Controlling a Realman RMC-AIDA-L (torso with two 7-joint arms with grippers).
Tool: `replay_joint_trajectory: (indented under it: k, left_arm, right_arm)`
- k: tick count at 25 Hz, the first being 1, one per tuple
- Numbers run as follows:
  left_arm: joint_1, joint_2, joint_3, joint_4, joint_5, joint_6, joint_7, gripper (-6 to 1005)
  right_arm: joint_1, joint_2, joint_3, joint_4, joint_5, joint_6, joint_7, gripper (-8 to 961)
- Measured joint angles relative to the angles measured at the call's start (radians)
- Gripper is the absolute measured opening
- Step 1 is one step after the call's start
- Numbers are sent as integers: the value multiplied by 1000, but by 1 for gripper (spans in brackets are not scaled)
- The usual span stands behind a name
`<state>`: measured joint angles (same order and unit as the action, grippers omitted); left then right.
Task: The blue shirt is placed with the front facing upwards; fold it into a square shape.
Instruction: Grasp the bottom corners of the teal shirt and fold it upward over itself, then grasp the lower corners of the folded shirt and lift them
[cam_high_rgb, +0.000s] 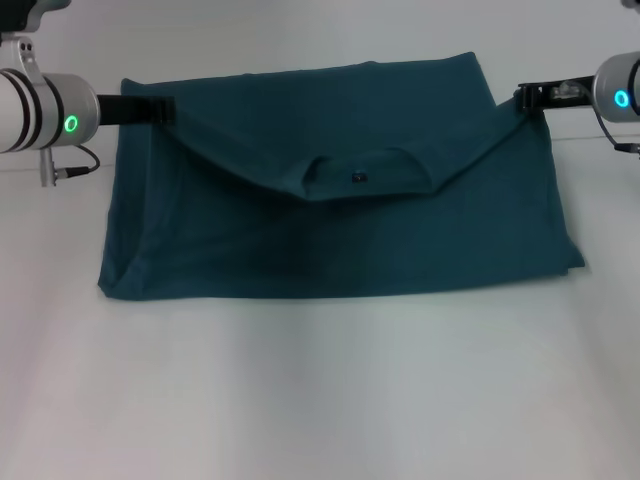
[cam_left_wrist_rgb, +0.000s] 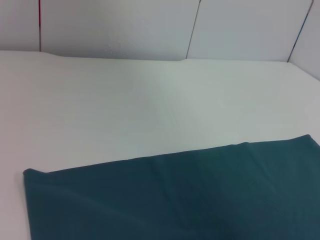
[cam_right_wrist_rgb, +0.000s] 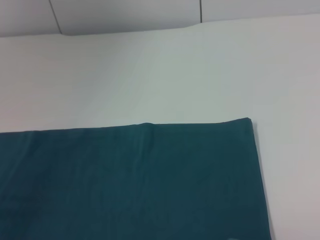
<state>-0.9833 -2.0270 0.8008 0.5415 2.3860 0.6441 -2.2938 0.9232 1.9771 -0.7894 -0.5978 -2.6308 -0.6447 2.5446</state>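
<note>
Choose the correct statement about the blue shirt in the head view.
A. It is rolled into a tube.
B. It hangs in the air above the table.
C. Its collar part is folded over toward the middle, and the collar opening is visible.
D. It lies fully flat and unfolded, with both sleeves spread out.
C: the blue shirt lies on the table with its upper part folded down, so the collar sits near the middle.

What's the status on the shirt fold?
Left gripper and right gripper at the blue shirt's far corners, one each side. Shirt partly folded, collar showing. Nothing in the way.
</note>
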Motion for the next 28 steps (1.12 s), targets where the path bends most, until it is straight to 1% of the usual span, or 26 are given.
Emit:
replay_joint_trajectory:
  k: [6,9,12,17,23,26,28]
  left_arm:
    - [7,-4,18,3,-1,-4,1,45]
    - [13,-12,39,15,-1,-5,0,51]
    - [13,-15,48,15,-1,-5,-17,56]
    - [12,-15,49,12,-1,-2,-33,138]
    - [22,-13,45,14,9,4,-78,237]
    - [48,-7,40,41,12,15,-163,356]
    - [84,-4,25,90,-6,49,-217,435]
  right_arm:
    - [5,1,-9,4,-7,7,-8,89]
    - [3,2,-42,1,-7,10,-12,91]
    - [5,-2,-80,2,-8,13,-13,93]
    - [25,-9,-94,9,-42,15,-5,97]
    - [40,-22,-83,12,-52,1,-3,341]
    - [29,-33,-57,2,5,-37,-10,459]
    - [6,-43,-40,-12,75,-73,-31,538]
